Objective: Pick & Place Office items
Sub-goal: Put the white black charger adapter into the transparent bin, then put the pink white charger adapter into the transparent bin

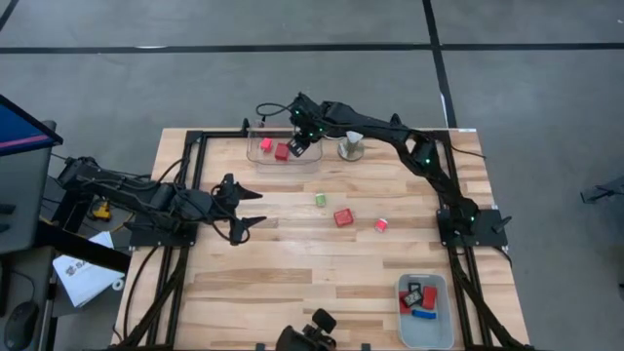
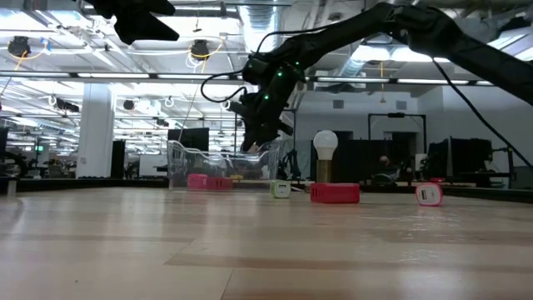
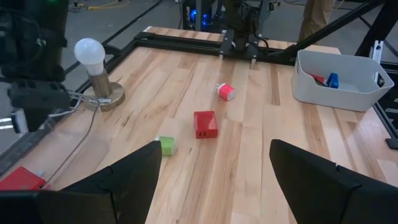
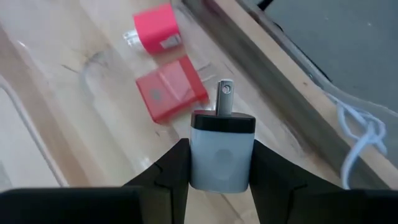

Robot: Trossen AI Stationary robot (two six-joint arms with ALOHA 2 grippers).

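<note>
The right end effector (image 4: 221, 163) grips a white plug-in charger (image 4: 222, 152) above the clear tray (image 1: 310, 162); two red chargers (image 4: 171, 88) lie below it. The left end effector (image 1: 252, 209) hovers wide open, well apart.

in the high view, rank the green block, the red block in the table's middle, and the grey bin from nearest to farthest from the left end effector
Measured from the left end effector, open at the table's left side:
1. Green block, just right of it, toward the middle.
2. Red block, a little farther right, at the table's middle.
3. Grey bin, at the near right corner, holding several pieces.
</note>
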